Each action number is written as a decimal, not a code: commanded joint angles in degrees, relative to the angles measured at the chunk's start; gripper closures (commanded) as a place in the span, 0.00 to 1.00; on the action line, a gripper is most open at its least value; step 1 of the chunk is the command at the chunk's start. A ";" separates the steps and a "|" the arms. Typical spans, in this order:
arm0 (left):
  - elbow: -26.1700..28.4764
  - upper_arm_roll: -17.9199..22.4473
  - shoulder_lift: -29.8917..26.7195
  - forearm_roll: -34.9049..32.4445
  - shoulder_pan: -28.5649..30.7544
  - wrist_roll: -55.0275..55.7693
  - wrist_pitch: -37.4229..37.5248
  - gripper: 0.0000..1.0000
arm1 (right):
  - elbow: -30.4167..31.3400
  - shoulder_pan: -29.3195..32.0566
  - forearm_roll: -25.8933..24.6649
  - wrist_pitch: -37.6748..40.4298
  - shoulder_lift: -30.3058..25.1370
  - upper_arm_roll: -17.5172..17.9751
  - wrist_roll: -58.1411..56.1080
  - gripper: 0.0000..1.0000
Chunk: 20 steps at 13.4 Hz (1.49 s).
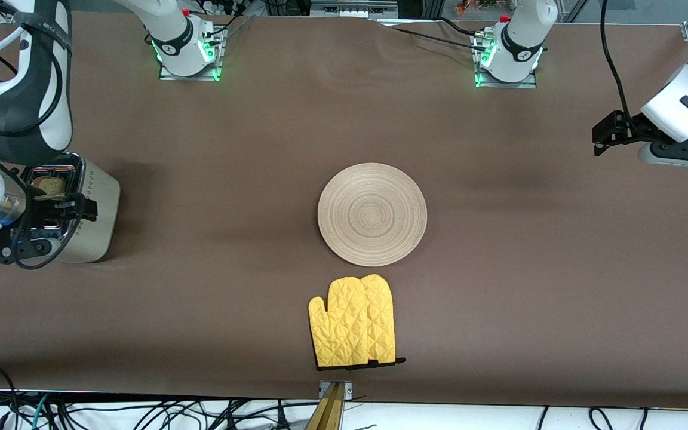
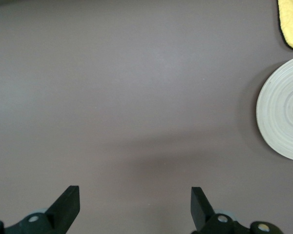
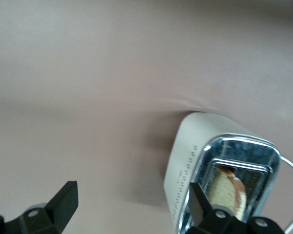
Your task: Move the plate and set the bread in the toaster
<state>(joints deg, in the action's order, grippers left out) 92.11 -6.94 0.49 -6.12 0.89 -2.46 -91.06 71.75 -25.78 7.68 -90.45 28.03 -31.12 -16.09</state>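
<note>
- The right gripper [image 3: 132, 204] hangs over the cream-beige toaster with a shiny chrome top [image 1: 90, 209] at the right arm's end of the table; its two black fingers [image 3: 63, 200] are spread wide and have hold of nothing.
- In the right wrist view one finger crosses in front of the toaster's chrome rim, and the other hangs over bare cloth beside the toaster.
- The square slice of light brown bread with a darker crust [image 3: 227, 187] stands upright in one toaster slot, its top edge showing at the slot's mouth; from the right wrist view it seems to be the slot nearer the toaster's dotted side, though the arm covers much of the toaster in the front view.
- A row of small dots runs along the toaster's side.
- The left gripper [image 2: 135, 202] waits over the brown cloth-covered table [image 1: 529, 251] toward the left arm's end, well apart from everything else; its fingers are also spread wide and empty.
- The round flat light-wood plate with concentric ring grain [image 1: 372, 214] lies bare at the middle of the table, between the two arms.
- A quilted yellow oven mitt [image 1: 353, 321] lies flat, nearer to the front camera than the plate and close to it without touching.
</note>
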 commanded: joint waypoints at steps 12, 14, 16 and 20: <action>-1.67 -0.70 1.62 4.27 1.92 0.53 -1.39 0.00 | 20.26 22.35 -7.59 -6.50 -24.86 31.12 6.69 0.00; -1.67 -0.62 1.71 4.36 2.01 0.44 -1.58 0.00 | 20.62 22.88 -7.60 -6.41 -24.78 31.12 7.13 0.00; -1.67 -0.62 1.80 4.27 1.83 0.26 -1.67 0.00 | 18.88 23.05 -7.68 -4.66 -23.38 30.95 7.04 0.00; -1.67 -0.62 2.06 4.27 1.66 0.26 -1.67 0.00 | 16.58 23.05 -8.03 -4.30 -21.97 30.77 7.04 0.00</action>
<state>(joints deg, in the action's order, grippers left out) 91.78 -7.31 1.56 -0.34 2.70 -1.79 -92.69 89.98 -3.82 0.36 -95.60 5.34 -1.44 -9.77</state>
